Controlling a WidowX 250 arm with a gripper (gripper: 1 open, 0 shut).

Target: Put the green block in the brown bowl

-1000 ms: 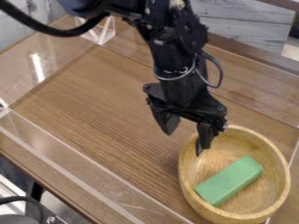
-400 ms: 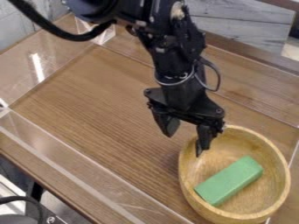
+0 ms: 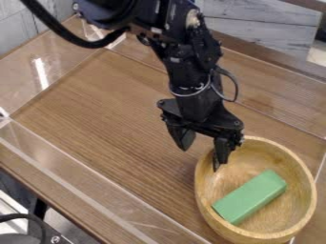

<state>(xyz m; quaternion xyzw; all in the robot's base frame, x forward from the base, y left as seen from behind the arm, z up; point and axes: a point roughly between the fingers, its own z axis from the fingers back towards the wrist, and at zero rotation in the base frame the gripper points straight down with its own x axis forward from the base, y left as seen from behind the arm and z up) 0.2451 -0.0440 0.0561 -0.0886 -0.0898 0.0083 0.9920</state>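
Observation:
The green block (image 3: pixel 250 197) lies flat inside the brown bowl (image 3: pixel 296 172) at the lower right of the camera view. My gripper (image 3: pixel 205 148) hangs over the bowl's left rim, pointing steeply down. Its two dark fingers stand apart, and nothing is between them. One fingertip (image 3: pixel 224 152) is above the bowl's inner edge, the other just outside the rim. The gripper is up and to the left of the block and does not touch it.
The wooden tabletop (image 3: pixel 102 114) is enclosed by a clear plastic wall (image 3: pixel 38 71) along the left and front edges. The black arm (image 3: pixel 178 48) reaches down from the upper middle. A pale ledge runs across the back.
The arm's upper part has shifted down and slightly to the right. The gripper stays open over the bowl's rim, and the block has not moved.

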